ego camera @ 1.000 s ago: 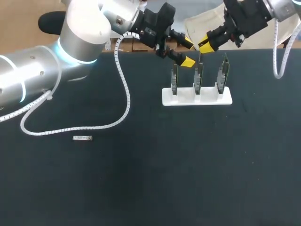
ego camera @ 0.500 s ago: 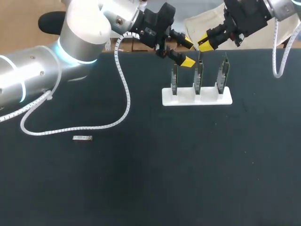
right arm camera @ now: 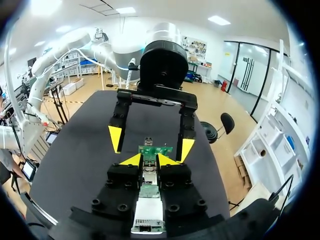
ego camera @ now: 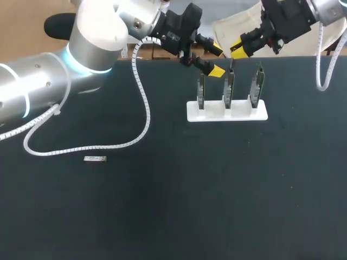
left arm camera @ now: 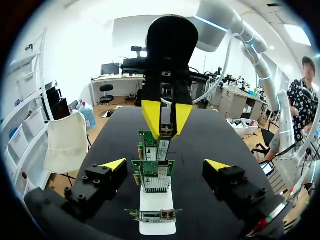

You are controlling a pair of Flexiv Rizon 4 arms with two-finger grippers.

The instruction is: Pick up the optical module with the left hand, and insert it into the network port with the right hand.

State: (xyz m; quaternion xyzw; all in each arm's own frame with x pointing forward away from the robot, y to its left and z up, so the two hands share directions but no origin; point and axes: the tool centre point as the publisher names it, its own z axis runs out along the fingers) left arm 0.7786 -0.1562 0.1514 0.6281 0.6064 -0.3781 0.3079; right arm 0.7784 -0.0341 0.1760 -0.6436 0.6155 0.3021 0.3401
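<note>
**Insertion stage.** Your right gripper point(ego camera: 238, 50) has its fingers pinching the small silver optical module point(left arm camera: 163, 146). It holds the module upright over the middle of three green network cards point(ego camera: 229, 89), so its end can meet the port from above. Whether it has entered cannot be told. The cards stand in a white slotted base point(ego camera: 238, 114) on the black bench point(ego camera: 173, 206). Your left gripper point(ego camera: 216, 60) hangs beside the cards with its fingers spread and empty, leaving the approach free. A small silver oblong piece point(ego camera: 95, 158) lies well apart.

My left arm point(ego camera: 32, 86) and right arm point(ego camera: 328, 6): smooth silver-white links, the left ringed with blue light. White spiral cables point(ego camera: 142, 97) trail alongside. Black, screw-studded fingers point(left arm camera: 95, 187) end in bright yellow wedge tips.
</note>
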